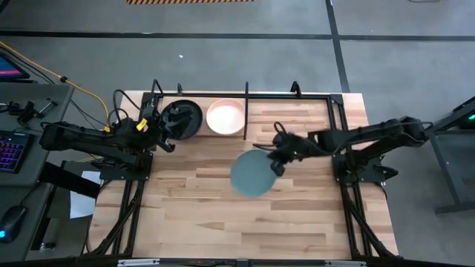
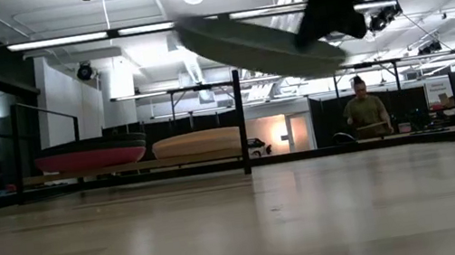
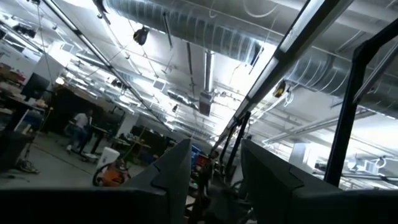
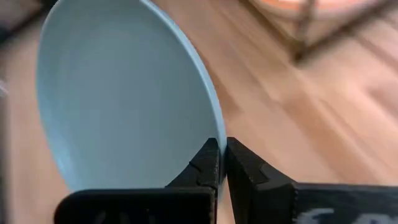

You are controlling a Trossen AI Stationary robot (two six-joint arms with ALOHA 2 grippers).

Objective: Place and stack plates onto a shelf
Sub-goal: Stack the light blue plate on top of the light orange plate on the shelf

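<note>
My right gripper [image 1: 276,157] is shut on a light grey-green plate [image 1: 252,175], held above the table's middle; the plate also shows in the low view [image 2: 256,45] and in the right wrist view [image 4: 118,93]. The black rod shelf [image 1: 245,95] stands along the far edge. In its left bay a black plate [image 1: 182,119] lies on a magenta plate [image 2: 86,159]. A pale peach plate [image 1: 225,116] lies to the right of them, next to the divider bar [image 2: 241,121]. My left gripper [image 1: 165,127] is open and empty at the black plate's near-left side, tipped upward. My right gripper pinches the grey-green plate's rim [image 4: 213,138] between its two fingers, one finger on the plate's upper face and one on its underside. The fingers reach in from the table's right side. The plate is lifted clear of the table and tilted, and its free side reaches toward the table's near-left.
Bare wooden table [image 1: 223,215] lies in front of the shelf. The shelf's right bay [image 1: 297,111] holds no plate. A person [image 2: 366,115] stands far off in the room beyond the table. A keyboard and cables [image 1: 15,148] lie left of the table.
</note>
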